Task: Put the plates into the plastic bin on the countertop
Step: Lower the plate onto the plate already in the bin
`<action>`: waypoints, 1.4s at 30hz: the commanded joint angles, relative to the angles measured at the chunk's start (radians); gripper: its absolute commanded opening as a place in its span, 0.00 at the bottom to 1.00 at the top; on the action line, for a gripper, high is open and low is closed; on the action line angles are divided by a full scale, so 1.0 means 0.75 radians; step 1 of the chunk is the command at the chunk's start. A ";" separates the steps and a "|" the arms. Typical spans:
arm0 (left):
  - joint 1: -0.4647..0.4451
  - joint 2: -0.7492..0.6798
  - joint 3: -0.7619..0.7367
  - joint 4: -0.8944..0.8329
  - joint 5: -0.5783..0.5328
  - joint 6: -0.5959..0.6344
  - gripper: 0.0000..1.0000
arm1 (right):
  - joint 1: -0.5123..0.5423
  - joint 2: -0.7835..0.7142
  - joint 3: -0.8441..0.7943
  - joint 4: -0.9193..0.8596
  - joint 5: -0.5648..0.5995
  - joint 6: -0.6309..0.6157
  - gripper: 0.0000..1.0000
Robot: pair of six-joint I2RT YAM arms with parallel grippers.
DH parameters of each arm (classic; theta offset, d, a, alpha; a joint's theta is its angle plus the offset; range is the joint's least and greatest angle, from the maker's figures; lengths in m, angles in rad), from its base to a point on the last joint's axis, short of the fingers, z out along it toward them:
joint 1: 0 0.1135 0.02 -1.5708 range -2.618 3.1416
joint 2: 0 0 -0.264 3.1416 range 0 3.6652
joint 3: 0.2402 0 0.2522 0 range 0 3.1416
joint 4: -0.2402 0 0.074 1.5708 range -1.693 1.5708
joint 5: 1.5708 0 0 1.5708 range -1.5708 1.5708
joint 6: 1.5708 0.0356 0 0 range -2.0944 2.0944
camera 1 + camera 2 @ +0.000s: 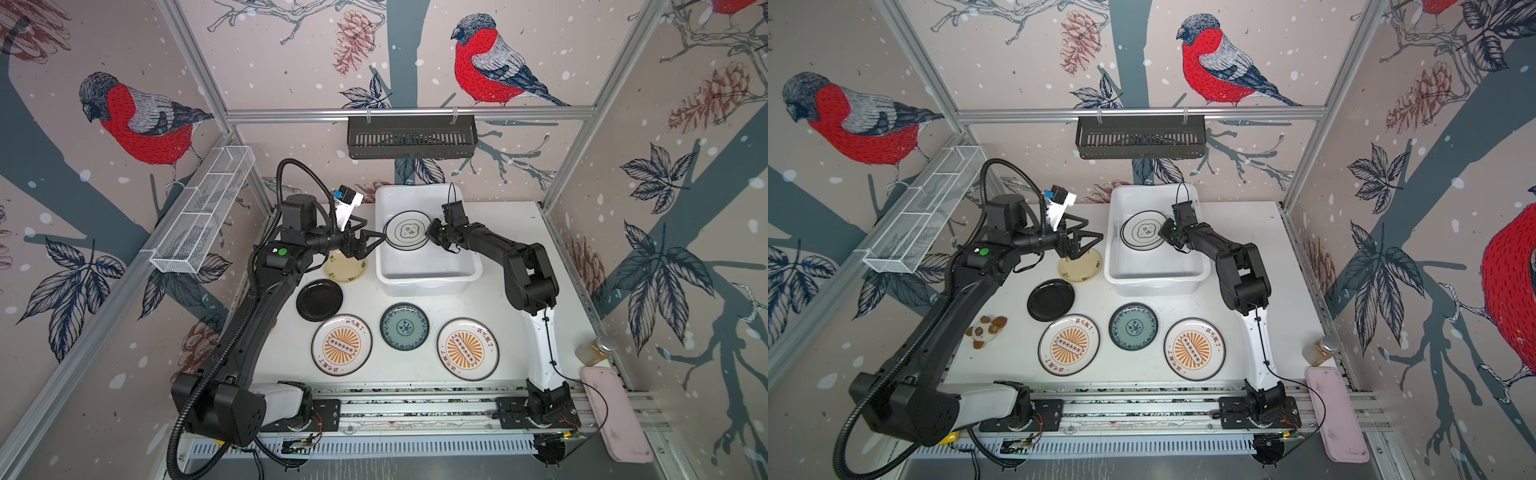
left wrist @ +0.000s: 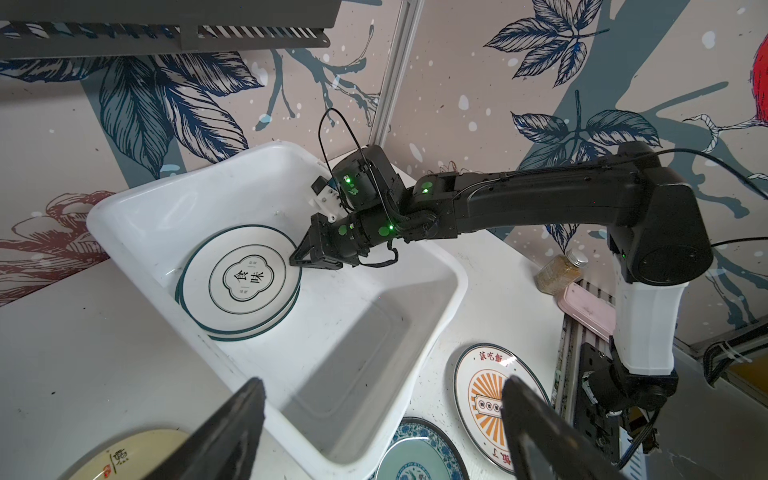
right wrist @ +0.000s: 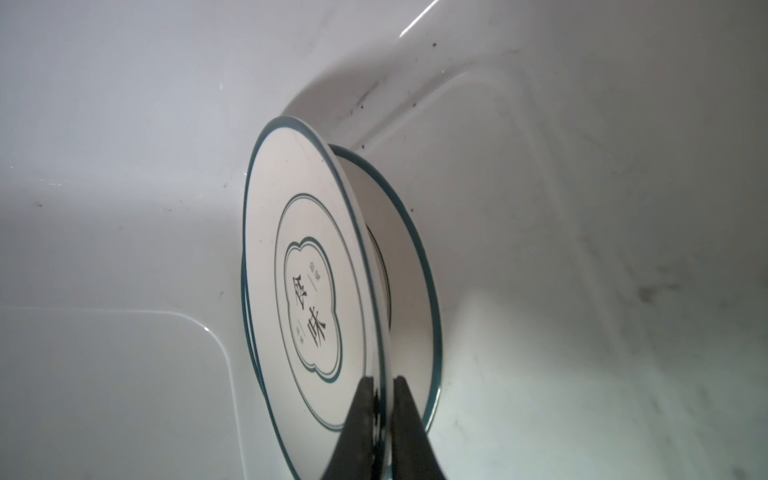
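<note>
Two white quatrefoil plates are stacked in the white plastic bin [image 1: 428, 282] at the back of the countertop [image 1: 419, 370]. My right gripper [image 3: 384, 384] is shut on the rim of the top plate [image 3: 307, 291]. That edge is tilted up off the lower plate [image 3: 407, 291]. Both top views show this grip [image 1: 1165, 235]. My left gripper [image 1: 374, 245] hangs open and empty left of the bin, above the pale yellow plate [image 1: 347, 270]. On the countertop lie a black plate [image 1: 319, 300], a teal plate [image 1: 404, 326] and two sunburst plates [image 1: 341, 344] [image 1: 467, 349].
A black slotted rack [image 1: 411, 137] hangs on the back rail and a white wire basket [image 1: 203, 212] on the left wall. A small plush toy [image 1: 985, 330] lies beside my left arm. A jar [image 1: 595, 350] and a pink tray [image 1: 615, 413] sit at the front right.
</note>
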 commanded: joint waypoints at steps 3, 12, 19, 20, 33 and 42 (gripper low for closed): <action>-0.003 -0.004 0.001 0.059 0.037 -0.018 0.88 | -0.001 0.001 -0.007 0.028 -0.008 0.029 0.14; -0.003 -0.013 -0.010 0.061 0.037 -0.016 0.88 | 0.000 0.010 -0.003 0.014 -0.004 0.033 0.22; -0.003 -0.029 -0.016 0.068 0.041 -0.021 0.88 | 0.001 0.011 0.006 -0.015 0.004 0.026 0.31; -0.003 -0.030 -0.017 0.068 0.039 -0.021 0.88 | 0.002 0.011 0.006 -0.019 0.004 0.027 0.31; -0.003 -0.046 -0.030 0.075 0.043 -0.025 0.88 | 0.010 0.012 0.052 -0.111 0.051 0.008 0.39; -0.003 -0.048 -0.026 0.076 0.043 -0.025 0.89 | 0.010 -0.034 0.072 -0.119 0.074 -0.025 0.40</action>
